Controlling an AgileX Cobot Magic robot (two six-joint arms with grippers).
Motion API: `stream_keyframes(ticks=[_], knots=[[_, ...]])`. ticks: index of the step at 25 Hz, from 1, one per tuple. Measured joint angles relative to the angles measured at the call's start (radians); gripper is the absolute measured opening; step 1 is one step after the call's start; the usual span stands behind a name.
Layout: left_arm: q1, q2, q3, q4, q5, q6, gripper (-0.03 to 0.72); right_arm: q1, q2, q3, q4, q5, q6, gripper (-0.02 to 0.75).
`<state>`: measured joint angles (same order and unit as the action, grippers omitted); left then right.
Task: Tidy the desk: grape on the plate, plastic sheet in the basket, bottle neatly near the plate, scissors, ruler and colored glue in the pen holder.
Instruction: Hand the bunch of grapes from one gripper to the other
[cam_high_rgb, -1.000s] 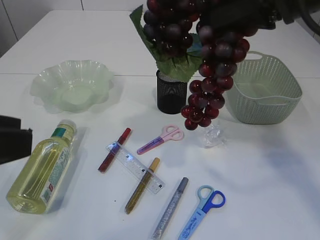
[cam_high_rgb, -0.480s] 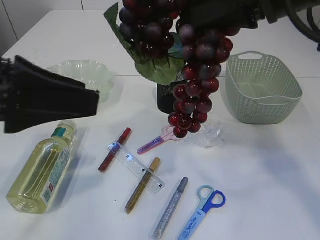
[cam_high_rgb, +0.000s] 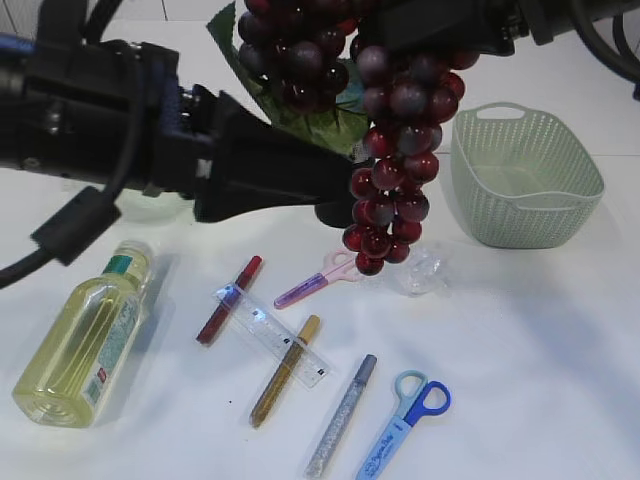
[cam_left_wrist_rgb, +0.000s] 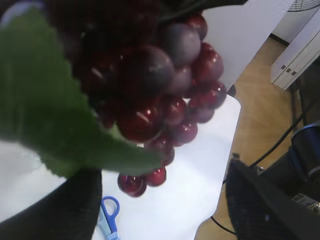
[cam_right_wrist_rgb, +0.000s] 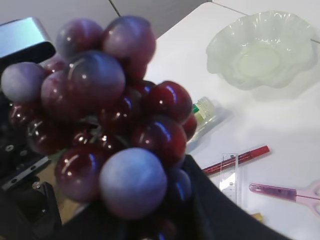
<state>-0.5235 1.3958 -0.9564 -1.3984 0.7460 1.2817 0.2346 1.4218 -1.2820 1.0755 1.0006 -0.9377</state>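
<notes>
The bunch of dark red artificial grapes with green leaves is held aloft above the white table by the right gripper, which is pinched on its top; the fingertips are hidden by the fruit. The left gripper is extended beneath the leaves, beside the cluster; its claw is spread wide. The grapes fill the left wrist view and the right wrist view. The pale green scalloped plate sits apart, uncovered. On the table lie a yellow-liquid plastic bottle on its side, a clear ruler, pink scissors, blue scissors, red, gold and silver glue pens, and a crumpled clear plastic sheet. The green lattice basket is at right.
</notes>
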Motion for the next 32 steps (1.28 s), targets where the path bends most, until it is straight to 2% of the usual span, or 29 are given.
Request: stream_keyframes(ticks=[7, 12, 32], knots=[[-0.048, 0.090, -0.067, -0.033, -0.002, 0.012, 0.564, 0.000, 0.000, 0.000, 0.002, -0.017, -0.004, 0.197], [-0.052, 0.102, -0.068, -0.056, -0.019, 0.041, 0.564, 0.000, 0.000, 0.000, 0.014, -0.047, -0.006, 0.197], [-0.052, 0.102, -0.079, -0.306, -0.083, 0.252, 0.564, 0.000, 0.006, 0.000, 0.225, -0.131, -0.008, 0.197]])
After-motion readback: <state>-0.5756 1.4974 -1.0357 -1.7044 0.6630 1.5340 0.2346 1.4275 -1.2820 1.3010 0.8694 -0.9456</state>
